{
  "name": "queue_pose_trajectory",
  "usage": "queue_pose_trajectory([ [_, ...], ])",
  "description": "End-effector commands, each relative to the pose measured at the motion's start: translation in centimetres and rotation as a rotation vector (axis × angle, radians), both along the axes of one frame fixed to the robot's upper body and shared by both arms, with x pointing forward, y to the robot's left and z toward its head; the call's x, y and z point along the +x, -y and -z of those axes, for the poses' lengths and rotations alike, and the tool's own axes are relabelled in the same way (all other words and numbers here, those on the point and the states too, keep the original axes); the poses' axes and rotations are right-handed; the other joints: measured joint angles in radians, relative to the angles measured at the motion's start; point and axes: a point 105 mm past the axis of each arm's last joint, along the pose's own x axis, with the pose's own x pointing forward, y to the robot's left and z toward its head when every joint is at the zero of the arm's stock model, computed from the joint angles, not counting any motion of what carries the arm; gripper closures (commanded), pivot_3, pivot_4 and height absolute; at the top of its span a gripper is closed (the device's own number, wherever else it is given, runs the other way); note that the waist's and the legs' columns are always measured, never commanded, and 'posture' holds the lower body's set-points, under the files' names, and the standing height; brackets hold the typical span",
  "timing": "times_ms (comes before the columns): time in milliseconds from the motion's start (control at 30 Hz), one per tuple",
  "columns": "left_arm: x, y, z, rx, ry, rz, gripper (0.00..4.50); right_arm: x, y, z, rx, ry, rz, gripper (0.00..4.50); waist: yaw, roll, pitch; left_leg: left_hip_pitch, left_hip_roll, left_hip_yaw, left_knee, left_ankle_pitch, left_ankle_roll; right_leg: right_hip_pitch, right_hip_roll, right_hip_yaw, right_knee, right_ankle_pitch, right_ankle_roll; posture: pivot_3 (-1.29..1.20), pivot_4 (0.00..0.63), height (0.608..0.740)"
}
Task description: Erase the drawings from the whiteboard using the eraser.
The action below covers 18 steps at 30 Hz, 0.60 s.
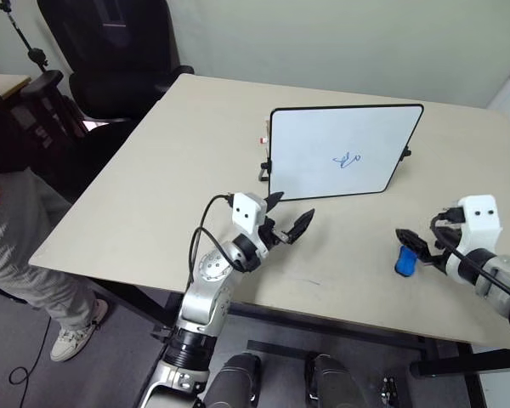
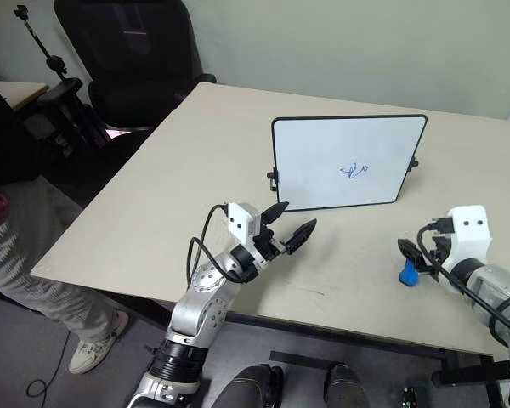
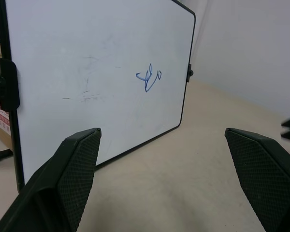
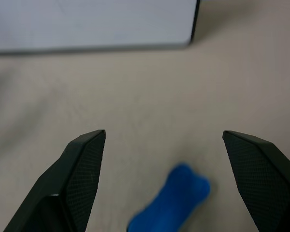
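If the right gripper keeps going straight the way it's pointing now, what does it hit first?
Most likely the eraser: it lies on the table between the open fingers of the right gripper, just ahead and below. The whiteboard stands further on. Depth is hard to judge.

Beige table [image 1: 153, 178], black office chair [image 1: 110, 51], pale wall [image 1: 340, 42], grey floor [image 1: 34, 374]
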Motion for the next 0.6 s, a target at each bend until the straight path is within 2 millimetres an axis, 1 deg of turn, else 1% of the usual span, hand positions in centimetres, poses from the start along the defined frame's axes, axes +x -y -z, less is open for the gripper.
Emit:
queue_pose_trajectory([
  [33,-0.6,0.7,-1.0,-0.019,0.038,0.026,0.0,-0.5,-0.1,-0.3,-0.008,-0.007,0.009,0.01,0.0,0.0,0.0,0.0,0.0,0.0,0.0,0.0,0.0,0.0,0.0,0.0,0.0,0.0,0.0,0.0,0.15,0.74],
  [167,-0.7,0.8,-0.9,-0.022,0.039,0.023,0.0,-0.6,-0.5,1.2,0.029,-0.112,0.026,0.01,0.0,0.0,0.0,0.0,0.0,0.0,0.0,0.0,0.0,0.0,0.0,0.0,0.0,0.0,0.001,0.0,0.15,0.74],
  [367,-0.9,0.8,-1.0,-0.026,0.04,0.027,0.0,-0.8,0.1,2.3,0.012,-0.182,0.103,0.01,0.0,0.0,0.0,0.0,0.0,0.0,0.0,0.0,0.001,0.0,0.0,0.0,0.0,0.0,0.001,0.0,0.15,0.74],
  [600,-0.8,0.4,-1.0,-0.025,0.037,0.011,0.0,-0.7,0.0,2.7,-0.001,-0.196,0.117,0.01,0.0,0.001,0.0,0.0,0.0,0.0,0.0,-0.001,0.001,0.0,0.0,0.0,0.0,0.0,0.0,0.0,0.15,0.74],
])
